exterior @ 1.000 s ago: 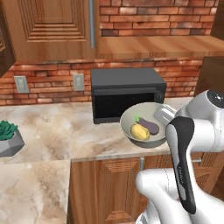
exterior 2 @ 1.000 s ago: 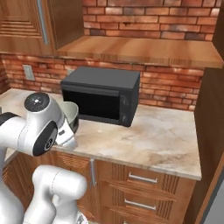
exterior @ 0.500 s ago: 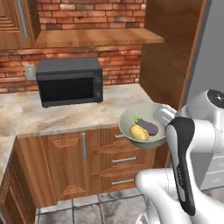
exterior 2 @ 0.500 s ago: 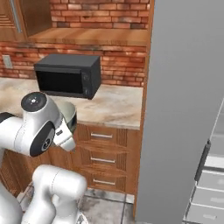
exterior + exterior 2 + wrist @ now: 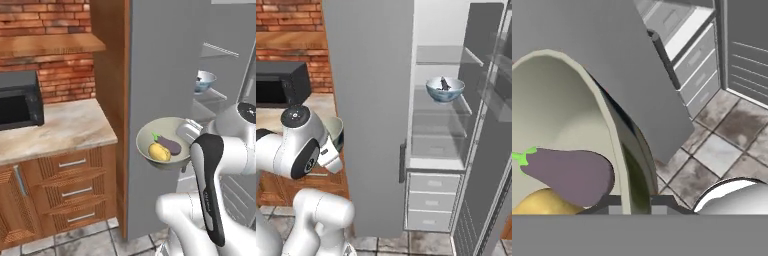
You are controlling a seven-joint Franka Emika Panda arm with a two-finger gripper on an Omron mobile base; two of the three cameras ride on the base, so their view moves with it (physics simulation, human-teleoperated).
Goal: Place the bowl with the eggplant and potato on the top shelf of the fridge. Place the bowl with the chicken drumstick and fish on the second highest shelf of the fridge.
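Room: brick wall, wooden cabinets and a marble counter (image 5: 55, 130) are seen at 9 o'clock in the left base view; a black microwave (image 5: 17, 106) stands on the counter against the bricks.
Floor: grey-brown stone tiles (image 5: 712, 150) are shown in the hand view.
Gripper: the gripper (image 5: 186, 131) is closed on the rim of the bowl with eggplant and potato (image 5: 162, 134), at the bowl's 3 o'clock side in the left base view; the rim is seen pinched between the dark fingertips (image 5: 612, 200) in the hand view.
Held bowl: wide, olive-grey and glossy, pale inside; it is carried level in front of the grey door, clear of any surface.
Contents: the eggplant (image 5: 169, 145), dark purple with a green stem, lies just beside the yellow potato (image 5: 159, 152); the two are touching, the potato at 7 o'clock of the eggplant.
Fridge: the fridge (image 5: 456, 130) stands open, its right door swung out to the right of the pale interior.
Top shelf: the top shelf (image 5: 443, 55) is a thin translucent grey pane at 12 o'clock of the interior.
Second shelf: the bowl with chicken drumstick and fish (image 5: 445, 89) rests on it, pale blue outside and white inside.
Its contents: a dark piece stands up inside; what it is cannot be told.
Drawers: pale drawers (image 5: 433, 200) sit below the shelves.
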